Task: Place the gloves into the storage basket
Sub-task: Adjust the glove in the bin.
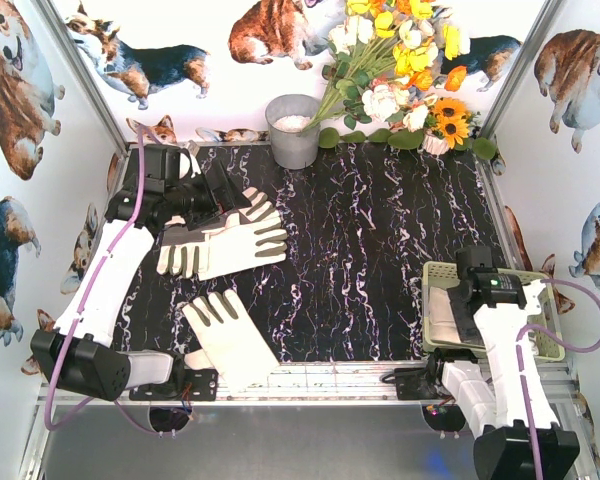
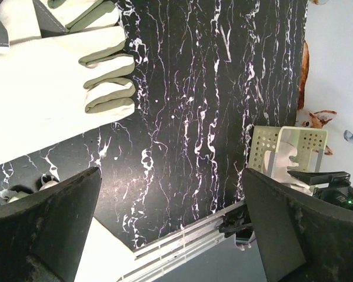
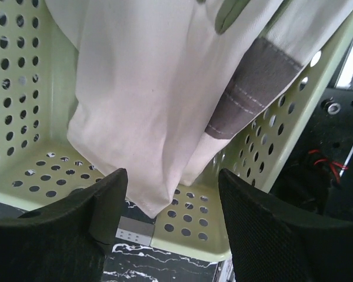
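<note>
Several gloves lie on the black marbled table: an overlapping pile left of centre and one near the front edge. My left gripper hovers over the far end of the pile, open wide with nothing between its fingers. The storage basket stands at the right front, with my right arm above it. Another glove lies inside this basket, its cuff draped toward the left rim. My right gripper is open just above that cuff, its jaws apart from the fabric.
A grey metal bucket stands at the back centre, beside a bunch of flowers at the back right. Corgi-printed walls close in the left, right and rear. An aluminium rail runs along the near edge.
</note>
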